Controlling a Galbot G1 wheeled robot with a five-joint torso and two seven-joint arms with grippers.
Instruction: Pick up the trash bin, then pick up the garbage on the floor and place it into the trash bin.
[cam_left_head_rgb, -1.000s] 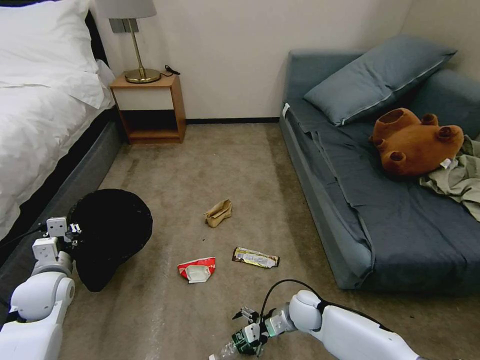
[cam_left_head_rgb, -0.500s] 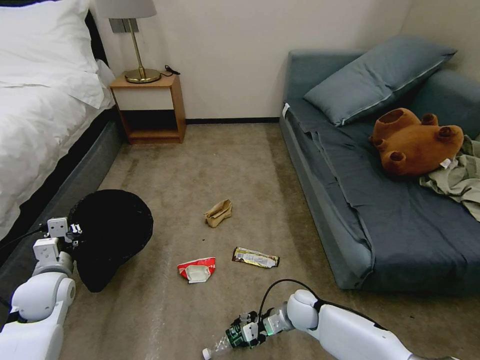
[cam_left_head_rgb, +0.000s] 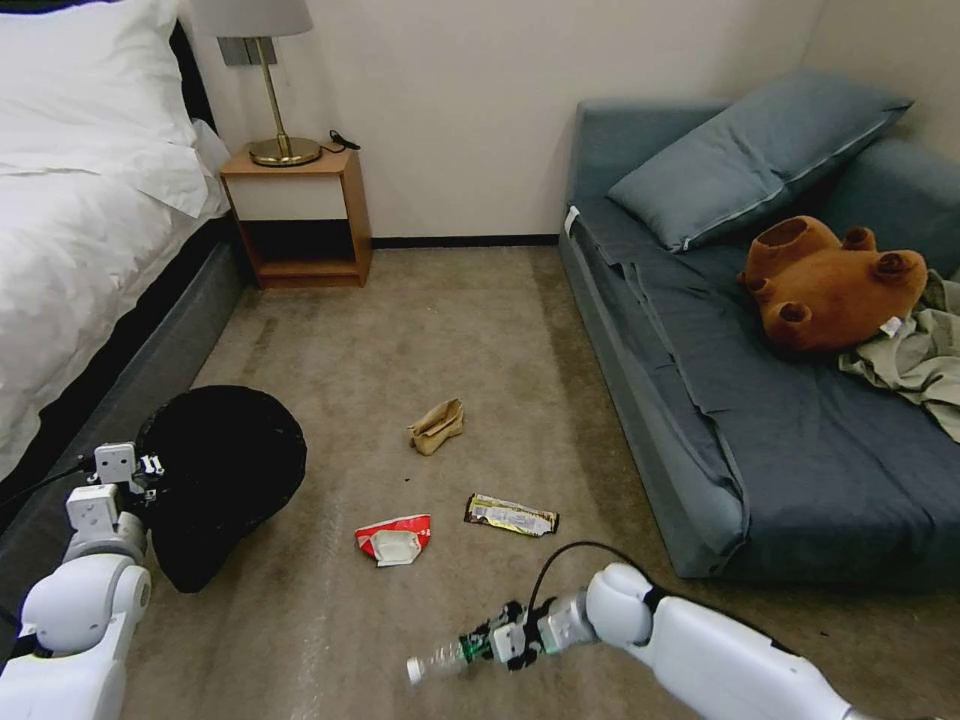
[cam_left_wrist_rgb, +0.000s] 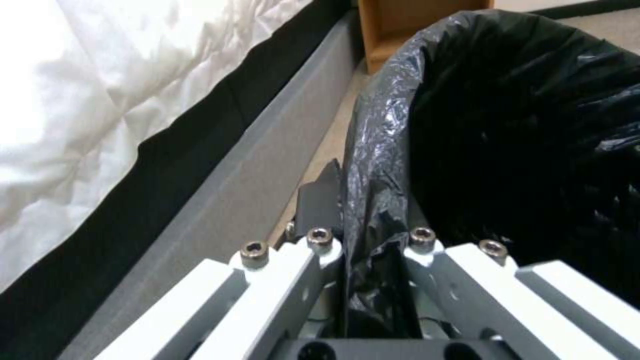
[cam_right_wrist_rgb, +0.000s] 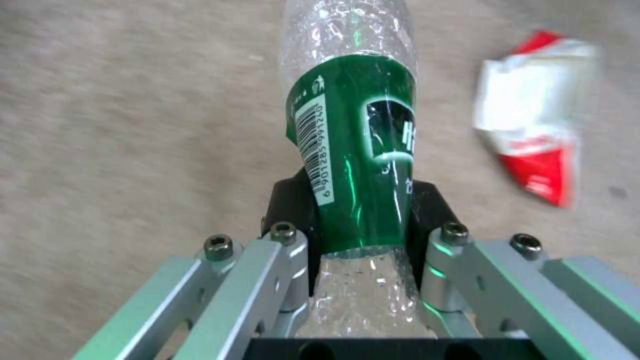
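Gripping the rim of the trash bin, the left claw sits at the far left beside the bed; its fingers are closed on the crinkly black liner at the bin's edge, one outside the rim and one inside. The bin is tilted, its mouth facing up toward the robot. On the carpet toward the middle lie three pieces of garbage: the crumpled red-and-white wrapper nearest the bin, the brown paper bag farther off toward the wall, and the dark-and-gold snack wrapper just right of the red one, all apart from each other. Low in the centre, the right claw is shut on the clear plastic bottle, clamping its green label between both fingers; the bottle points leftward, its white cap leading. At the right stands the grey sofa.
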